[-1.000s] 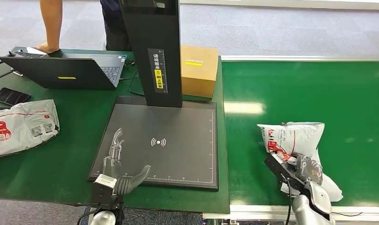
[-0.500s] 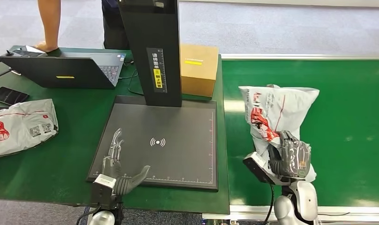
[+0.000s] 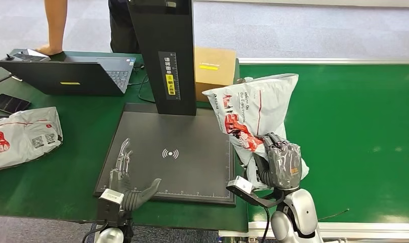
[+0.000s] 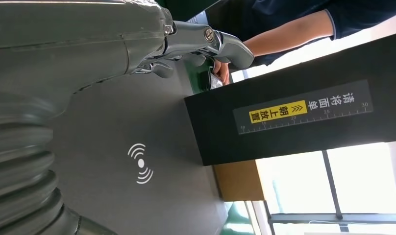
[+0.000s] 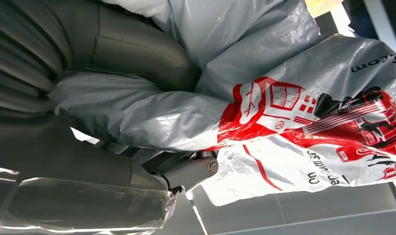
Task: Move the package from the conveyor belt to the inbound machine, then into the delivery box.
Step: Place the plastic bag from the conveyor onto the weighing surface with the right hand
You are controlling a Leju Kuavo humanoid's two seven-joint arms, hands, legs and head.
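Observation:
My right hand (image 3: 279,163) grips a white and grey plastic mail package (image 3: 253,114) with red print, held up in the air over the seam between the green conveyor belt (image 3: 344,126) and the black scanner pad (image 3: 177,152) of the inbound machine. In the right wrist view the package (image 5: 284,112) is bunched against my thumb (image 5: 137,49). My left hand (image 3: 125,177) rests open on the pad's near left corner, fingers stretched forward. In the left wrist view the left hand (image 4: 196,41) lies over the pad near its wireless mark (image 4: 139,163).
The machine's black column (image 3: 164,55) rises behind the pad, a cardboard box (image 3: 214,71) beside it. On the green table sit a laptop (image 3: 71,76), a phone (image 3: 9,104) and another mail package (image 3: 23,135). A person (image 3: 55,25) stands behind the table.
My right hand has lifted the package off the belt and carried it left, from the belt's near edge to above the pad's right edge. The left hand has stayed put.

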